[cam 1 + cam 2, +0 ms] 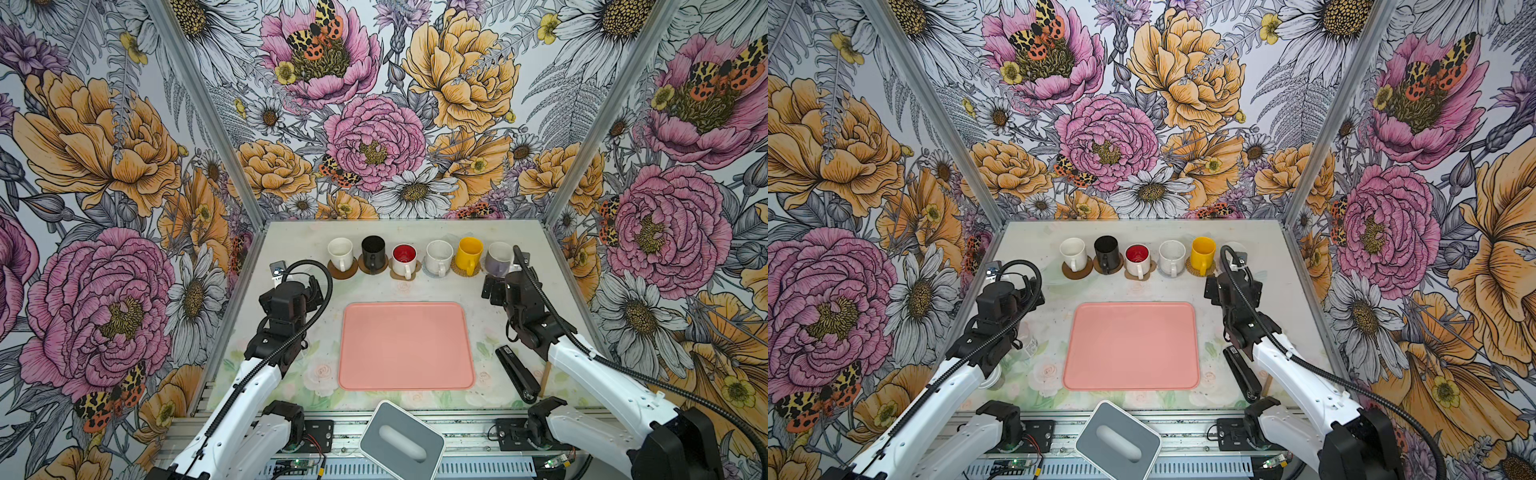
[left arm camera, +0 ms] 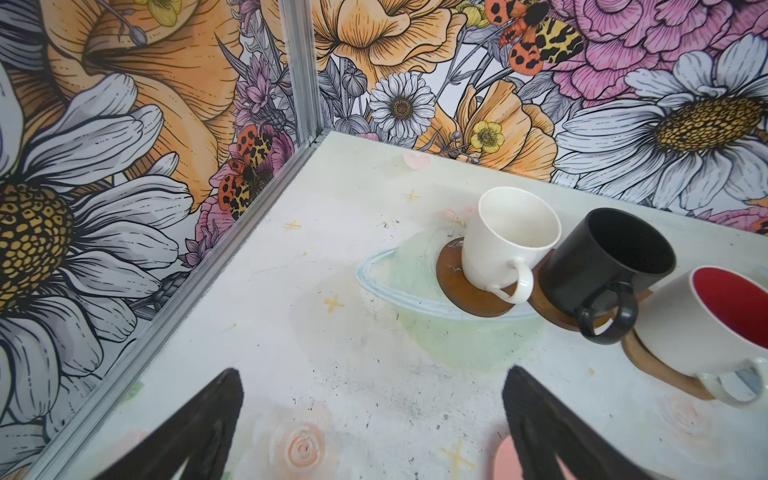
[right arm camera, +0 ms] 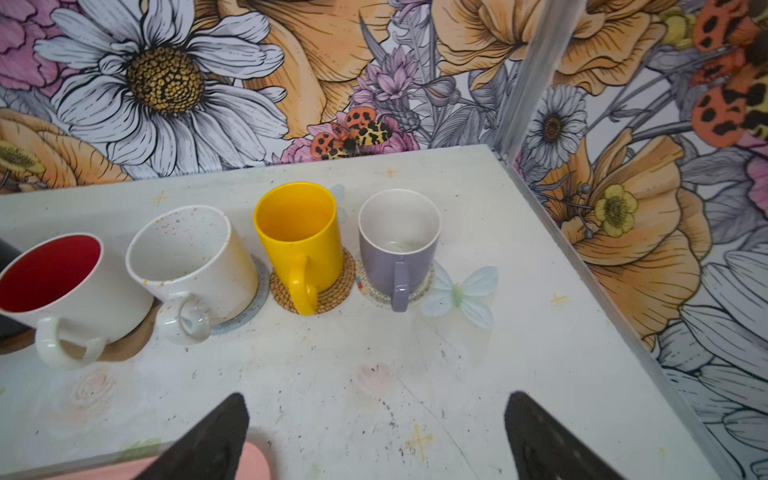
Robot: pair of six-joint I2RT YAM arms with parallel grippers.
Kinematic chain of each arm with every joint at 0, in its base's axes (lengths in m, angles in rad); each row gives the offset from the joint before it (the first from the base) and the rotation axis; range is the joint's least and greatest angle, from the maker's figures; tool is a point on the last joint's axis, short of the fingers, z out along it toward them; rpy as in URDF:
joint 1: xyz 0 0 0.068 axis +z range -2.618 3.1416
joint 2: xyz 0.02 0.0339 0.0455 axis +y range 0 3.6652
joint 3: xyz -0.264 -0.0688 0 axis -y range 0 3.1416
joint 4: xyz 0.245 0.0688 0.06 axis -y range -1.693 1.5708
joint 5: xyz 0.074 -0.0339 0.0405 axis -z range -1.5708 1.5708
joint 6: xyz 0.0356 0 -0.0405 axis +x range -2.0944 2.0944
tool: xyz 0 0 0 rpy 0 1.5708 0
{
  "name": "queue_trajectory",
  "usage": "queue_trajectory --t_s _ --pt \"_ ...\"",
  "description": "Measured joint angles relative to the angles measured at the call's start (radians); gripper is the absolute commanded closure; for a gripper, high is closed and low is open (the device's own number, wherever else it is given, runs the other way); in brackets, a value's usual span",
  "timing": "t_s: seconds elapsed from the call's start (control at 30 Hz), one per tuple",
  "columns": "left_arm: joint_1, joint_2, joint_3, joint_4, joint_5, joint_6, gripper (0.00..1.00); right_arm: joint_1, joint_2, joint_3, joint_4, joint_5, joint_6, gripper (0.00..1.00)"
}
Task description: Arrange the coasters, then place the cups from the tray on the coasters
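Cups stood upright in a row beyond the bare tray, one on each of the coasters, so the left gripper and right gripper hung spread and empty near the row's ends, seemingly with nothing left to carry.

Pale painted worktop, salmon-pink tray flat in the middle, six coasters in a row beyond the tray's far edge, black stapler just right of the tray, grey-white slotted box past the tray's near edge
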Motion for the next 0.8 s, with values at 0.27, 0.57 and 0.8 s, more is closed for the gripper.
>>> queue_trajectory --t_s 0.27,0.57,0.8 --pt "0.026 0.052 -0.184 0.285 -0.005 0.094 0.01 -0.165 0.064 -0.135 0.280 -0.071 -0.091 0.01" --pt "0.150 0.172 -0.322 0.608 0.079 0.138 0.01 -0.267 0.346 -0.180 0.562 -0.194 -0.159 0.03" --pt "0.198 0.309 -0.332 0.799 0.174 0.149 0.01 -0.296 0.401 -0.182 0.700 -0.247 -0.214 0.02"
